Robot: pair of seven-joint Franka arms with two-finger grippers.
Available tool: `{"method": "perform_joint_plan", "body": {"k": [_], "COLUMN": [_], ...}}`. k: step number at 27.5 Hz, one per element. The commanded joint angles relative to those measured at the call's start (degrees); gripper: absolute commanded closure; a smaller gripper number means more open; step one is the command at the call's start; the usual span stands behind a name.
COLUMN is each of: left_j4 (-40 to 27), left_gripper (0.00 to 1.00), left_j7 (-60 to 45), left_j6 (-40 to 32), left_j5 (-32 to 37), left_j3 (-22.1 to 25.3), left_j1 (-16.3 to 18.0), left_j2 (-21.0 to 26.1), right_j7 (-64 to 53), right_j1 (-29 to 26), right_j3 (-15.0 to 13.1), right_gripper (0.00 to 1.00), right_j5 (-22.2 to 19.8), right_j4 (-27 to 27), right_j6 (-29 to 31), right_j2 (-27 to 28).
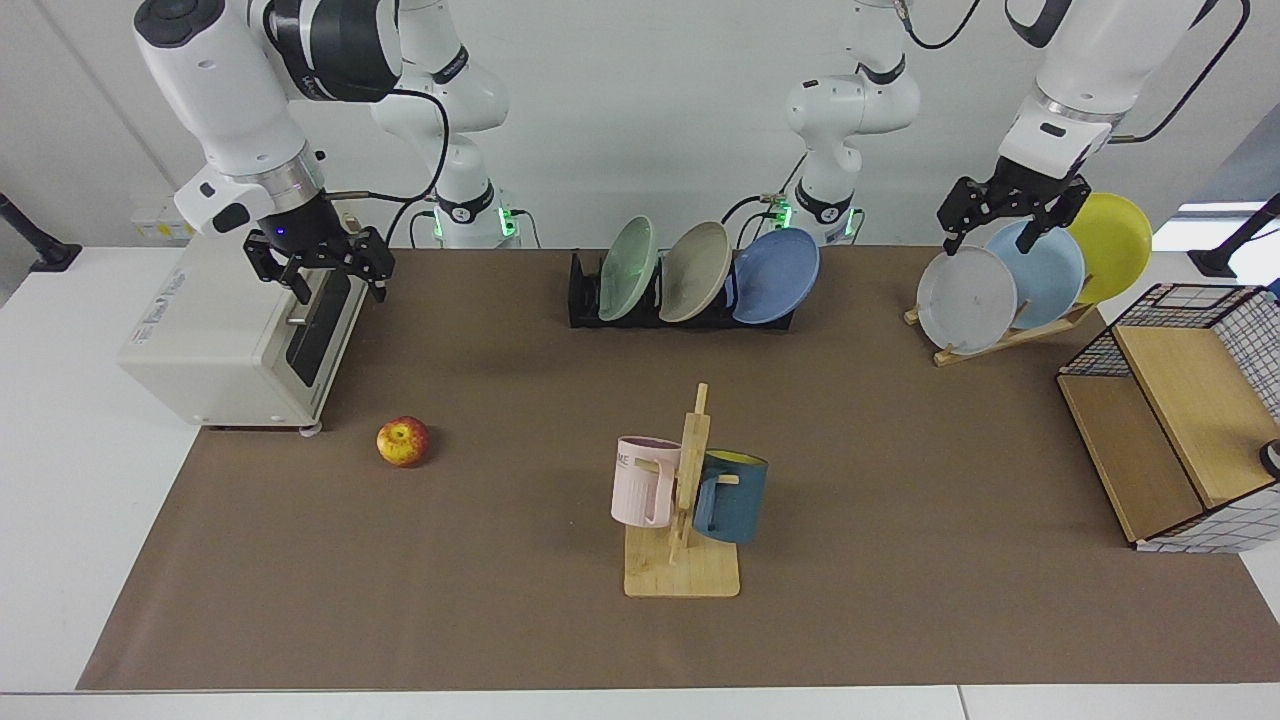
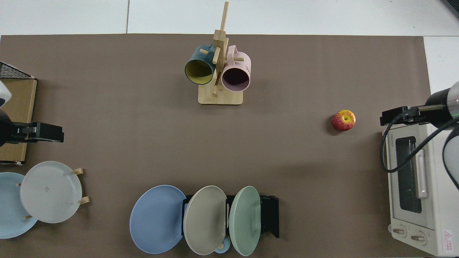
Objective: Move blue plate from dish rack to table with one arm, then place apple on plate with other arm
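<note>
Both tools are hanging released: right tool [image 1: 318, 266] above the oven [image 1: 240, 340], apple [image 1: 403, 441] on open counter [image 1: 500, 600] beyond it; left tool [image 1: 1010, 212] over wooden-rack plates [image 1: 967, 299], blue plate [image 1: 776, 275] racked well aside.

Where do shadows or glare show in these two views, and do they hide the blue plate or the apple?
Facing view: soft shadows fall beside the apple and under the dish rack; the blue plate reads clearly, no glare. Top view: the apple's shadow is faint, the blue plate evenly lit; both grippers are partly cut off at the edges.
</note>
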Motion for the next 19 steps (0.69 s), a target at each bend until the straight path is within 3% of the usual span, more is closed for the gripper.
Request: {"method": "perform_joint_plan", "body": {"k": [1, 19], "left_j4": [-2.24, -3.04], "left_gripper": [0.0, 0.0], "left_j7": [0.06, -0.03], "left_j6": [0.25, 0.16], "left_j5": [-0.52, -0.52], "left_j3": [0.19, 0.18], "left_j1": [-0.38, -0.82], "left_j2": [-1.74, -1.83], "right_j7": [-1.22, -1.22], "right_j1": [-0.45, -0.45], "right_j3": [0.34, 0.34], "right_gripper": [0.0, 0.0], "right_j5": [0.02, 0.02], "right_j4": [-1.47, -1.47], "right_j6": [1.14, 1.14], "right_j2": [-1.1, -1.1]}}
